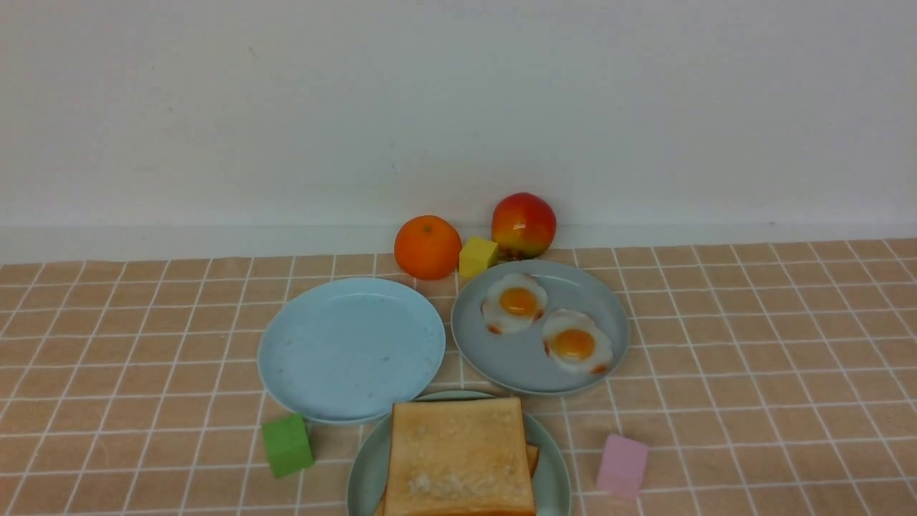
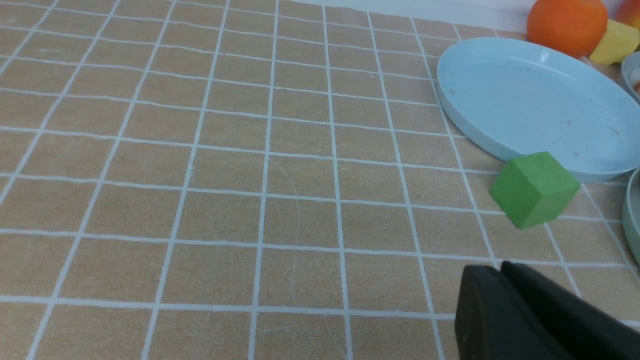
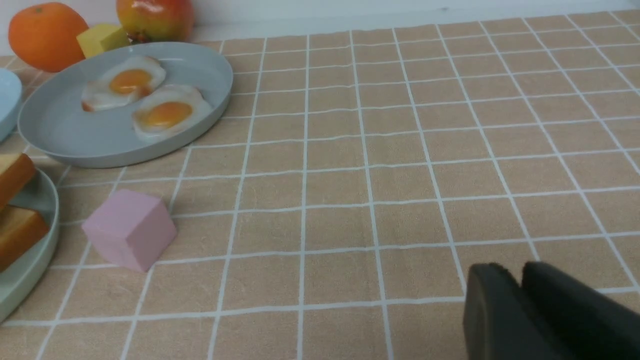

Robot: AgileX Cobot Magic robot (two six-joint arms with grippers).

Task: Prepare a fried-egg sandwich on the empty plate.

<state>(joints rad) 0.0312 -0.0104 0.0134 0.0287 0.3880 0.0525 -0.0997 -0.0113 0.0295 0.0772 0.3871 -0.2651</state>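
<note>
The pale mint-green plate (image 1: 364, 469) sits at the front edge of the front view. On it lies a thick golden toast slice (image 1: 458, 459), with a second slice's corner (image 1: 532, 459) peeking out beneath it. No egg shows between them. Two toy fried eggs (image 1: 514, 303) (image 1: 577, 344) lie on the grey-blue plate (image 1: 523, 362). My left gripper (image 2: 500, 265) hovers over the cloth near the green cube, fingers pressed together. My right gripper (image 3: 515, 267) is over bare cloth, well clear of the pink cube, its tips slightly parted and holding nothing. Neither arm shows in the front view.
A bare sky-blue plate (image 1: 351, 351) lies left of the egg plate. A green cube (image 1: 286, 444) and a pink cube (image 1: 622, 464) flank the mint plate. An orange (image 1: 428, 246), a yellow cube (image 1: 478, 256) and an apple (image 1: 523, 224) stand by the wall.
</note>
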